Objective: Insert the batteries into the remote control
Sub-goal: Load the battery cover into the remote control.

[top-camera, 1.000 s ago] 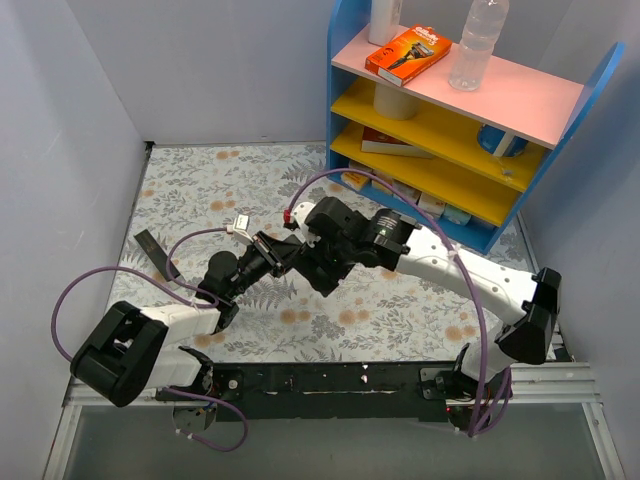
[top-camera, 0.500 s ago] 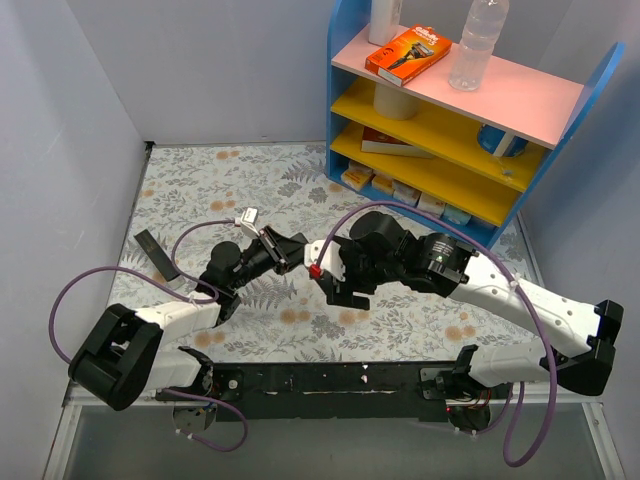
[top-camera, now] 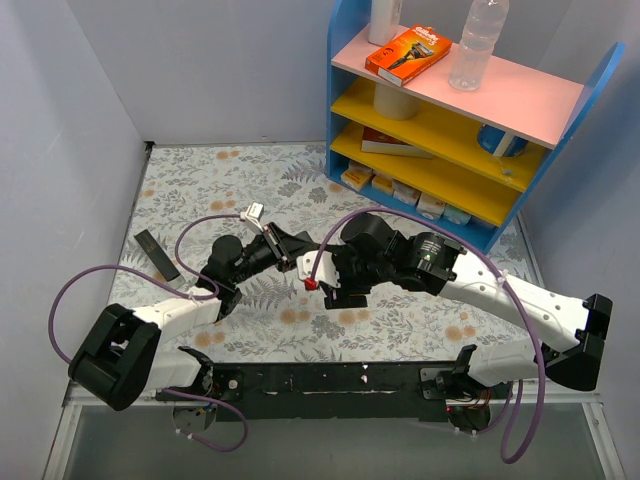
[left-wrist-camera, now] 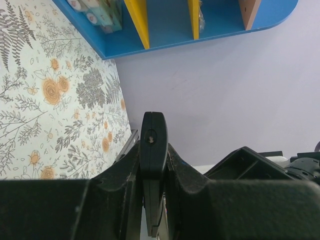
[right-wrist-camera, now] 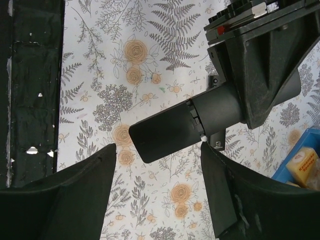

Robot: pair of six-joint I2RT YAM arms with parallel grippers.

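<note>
The left gripper [left-wrist-camera: 152, 167] is clamping the remote [left-wrist-camera: 153, 142] edge-on between its fingers [left-wrist-camera: 125, 172], holding it above the table [top-camera: 200, 190] near centre. The right gripper [right-wrist-camera: 159, 149] is hovering at the remote's 4 o'clock, its fingers [right-wrist-camera: 95, 175] standing apart and gripping nothing. A cover strip [top-camera: 157, 254] is lying at the table's 9 o'clock.

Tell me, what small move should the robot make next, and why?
Probably bring the right hand to the remote control, which the left hand clamps edge-up. The right hand is open and empty, hovering by the remote's free end, so lining up seems sensible.
</note>
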